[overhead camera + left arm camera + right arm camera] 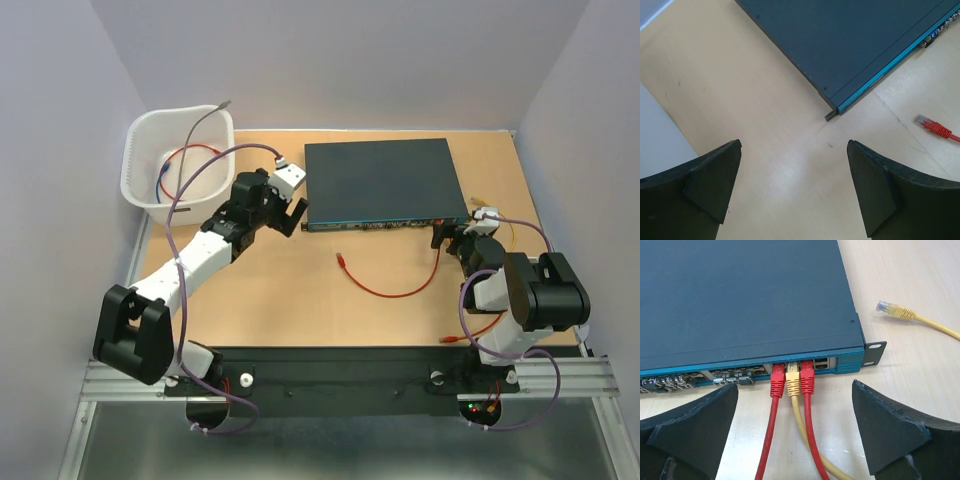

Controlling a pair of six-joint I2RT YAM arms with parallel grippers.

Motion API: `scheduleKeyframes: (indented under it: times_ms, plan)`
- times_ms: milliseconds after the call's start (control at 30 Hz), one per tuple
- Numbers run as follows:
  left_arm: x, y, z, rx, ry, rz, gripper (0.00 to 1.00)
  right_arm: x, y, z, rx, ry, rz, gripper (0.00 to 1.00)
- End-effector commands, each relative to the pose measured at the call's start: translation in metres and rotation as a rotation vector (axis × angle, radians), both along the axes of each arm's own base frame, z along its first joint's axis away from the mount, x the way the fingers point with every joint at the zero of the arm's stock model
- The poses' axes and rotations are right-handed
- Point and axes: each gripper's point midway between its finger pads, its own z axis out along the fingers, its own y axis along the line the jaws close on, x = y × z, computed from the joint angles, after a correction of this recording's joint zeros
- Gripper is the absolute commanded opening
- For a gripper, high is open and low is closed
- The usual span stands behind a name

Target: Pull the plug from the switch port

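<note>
Right gripper point(794, 387) jaws apart — three plugs point(792, 381) in switch point(740, 300) ahead | left gripper point(794, 145) jaws apart

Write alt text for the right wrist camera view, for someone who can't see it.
Three plugs sit side by side in ports at the right end of the switch: left red plug, yellow plug, right red plug, with cables trailing toward the camera between the open right fingers. A loose yellow connector lies on the table right of the switch.
</note>
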Motion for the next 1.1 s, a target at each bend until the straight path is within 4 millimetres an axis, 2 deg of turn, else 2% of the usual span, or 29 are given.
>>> scheduleKeyframes:
  times_ms: [0,67,100,133,167,267,333,400,433,467,500,533,567,600,633,667,733,800,900,933,967,1067]
  plan:
    - [0.014,-0.012,0.041,-0.083,-0.093,-0.009,0.99,0.003,0.0,0.012,-0.007,-0.045,0.002,1.0]
    - [0.015,-0.017,0.061,-0.11,-0.133,-0.035,0.99,0.002,0.0,0.012,-0.007,-0.042,0.002,1.0]
    - [0.016,-0.02,0.079,-0.154,-0.159,-0.033,0.99,0.003,0.0,0.012,-0.006,-0.045,0.002,1.0]
    - [0.016,-0.02,0.079,-0.155,-0.159,-0.032,0.99,0.003,0.0,0.012,-0.007,-0.045,0.002,1.0]
    - [0.017,-0.024,0.096,-0.19,-0.185,-0.043,0.99,0.003,0.0,0.012,-0.007,-0.044,0.002,1.0]
    - [0.025,-0.031,0.127,-0.28,-0.235,-0.07,0.99,0.003,0.0,0.012,-0.007,-0.045,0.002,1.0]
    - [0.028,-0.04,0.13,-0.247,-0.265,-0.147,0.99,0.003,0.0,0.012,-0.007,-0.044,0.002,1.0]
    - [0.041,-0.046,0.128,-0.242,-0.252,-0.146,0.99,0.003,0.0,0.012,-0.006,-0.044,0.002,1.0]
    - [0.048,-0.047,0.122,-0.231,-0.238,-0.129,0.99,0.003,0.0,0.012,-0.006,-0.042,0.003,1.0]
    - [0.061,-0.051,0.108,-0.198,-0.193,-0.115,0.99,0.003,0.0,0.011,-0.005,-0.036,0.003,1.0]
    - [0.068,-0.052,0.1,-0.171,-0.176,-0.1,0.99,0.01,0.0,0.02,-0.003,-0.048,0.003,1.0]
    - [0.083,-0.057,0.089,-0.145,-0.148,-0.092,0.99,0.008,0.001,0.02,-0.005,0.009,0.01,1.0]
    - [0.086,-0.057,0.075,-0.118,-0.1,-0.081,0.99,0.014,0.002,0.025,0.001,0.048,0.011,1.0]
    - [0.089,-0.063,0.067,-0.108,-0.075,-0.096,0.99,0.019,0.0,0.032,0.094,0.094,-0.036,1.0]
    - [0.092,-0.068,0.06,-0.098,-0.062,-0.105,0.99,0.04,-0.004,0.066,0.136,0.072,-0.071,1.0]
    - [0.096,-0.074,0.047,-0.075,-0.028,-0.111,0.98,0.032,0.001,0.049,0.206,0.207,-0.066,0.99]
    - [0.097,-0.082,0.037,-0.059,-0.01,-0.123,0.98,0.032,0.016,0.051,0.288,0.304,-0.012,0.98]
    - [0.098,-0.091,0.028,-0.034,-0.009,-0.134,0.98,0.025,0.027,0.048,0.42,0.393,0.033,0.92]
    - [0.1,-0.099,0.014,0.016,-0.005,-0.139,0.98,0.012,0.021,0.033,0.613,0.466,-0.005,0.8]
    - [0.097,-0.106,0.007,0.029,0.003,-0.153,0.98,0.009,0.001,0.028,0.674,0.467,-0.062,0.72]
    - [0.095,-0.108,0.001,0.043,0.015,-0.162,0.98,0.006,-0.004,0.023,0.716,0.48,-0.078,0.69]
    - [0.087,-0.118,-0.018,0.084,0.048,-0.195,0.98,0.006,-0.003,0.01,0.765,0.525,-0.044,0.57]
